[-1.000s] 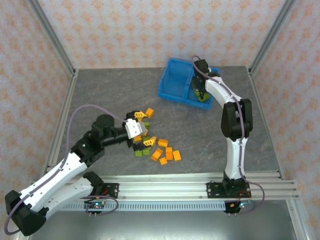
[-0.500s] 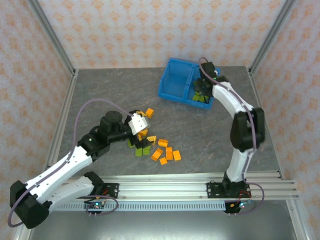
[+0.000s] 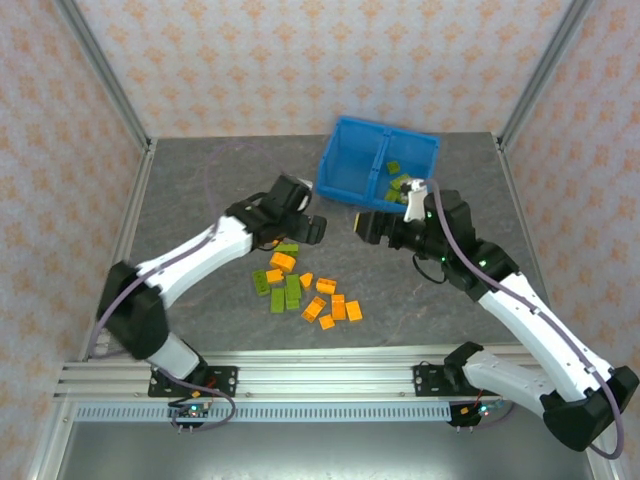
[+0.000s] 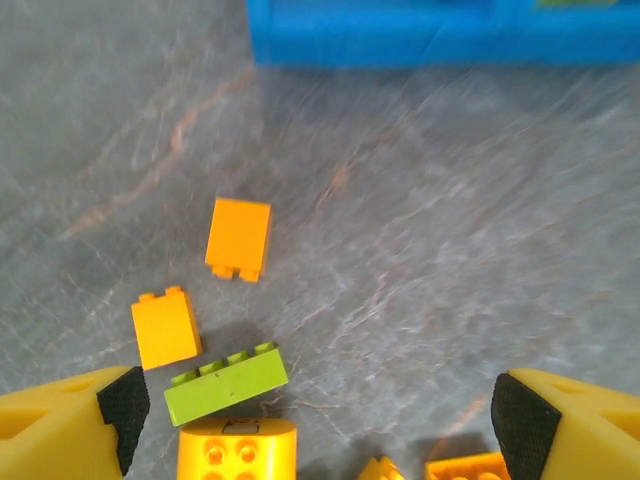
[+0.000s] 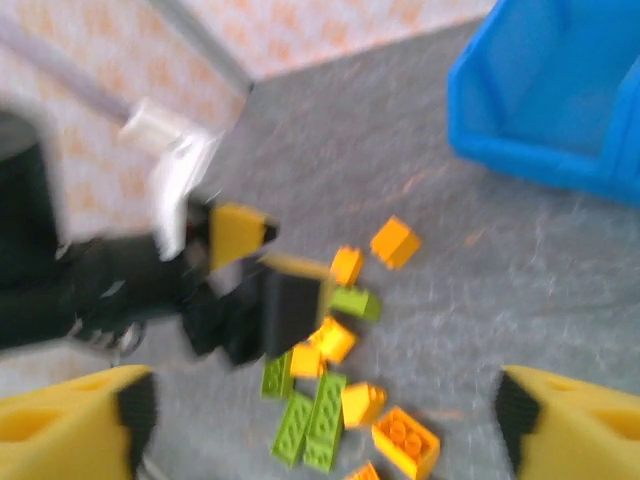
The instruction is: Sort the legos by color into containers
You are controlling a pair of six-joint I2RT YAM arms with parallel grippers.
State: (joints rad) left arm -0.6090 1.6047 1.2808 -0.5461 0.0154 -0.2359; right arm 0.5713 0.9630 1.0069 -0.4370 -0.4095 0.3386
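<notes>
Orange and green legos [image 3: 305, 290] lie scattered mid-table. The blue bin [image 3: 345, 178] stands at the back, with a few green legos [image 3: 398, 182] in its right compartment. My left gripper [image 3: 303, 222] hovers open at the pile's far edge. In the left wrist view the left gripper [image 4: 320, 410] has a green brick [image 4: 226, 383] and orange bricks [image 4: 238, 238] on the table below it, none gripped. My right gripper [image 3: 366, 222] is open over bare table just in front of the bin. The blurred right wrist view has the right gripper [image 5: 322, 410] facing the pile [image 5: 320, 415] and the left gripper [image 5: 255, 290].
The two grippers face each other a short gap apart in front of the bin. Metal frame posts [image 3: 105, 85] and patterned walls close the sides and back. A rail [image 3: 320, 375] runs along the near edge. The bin's front wall [image 4: 440, 40] is close ahead of the left gripper.
The right gripper left the bin's right compartment, swung down-left over the table and opened. The left gripper moved down and back to the pile's far edge.
</notes>
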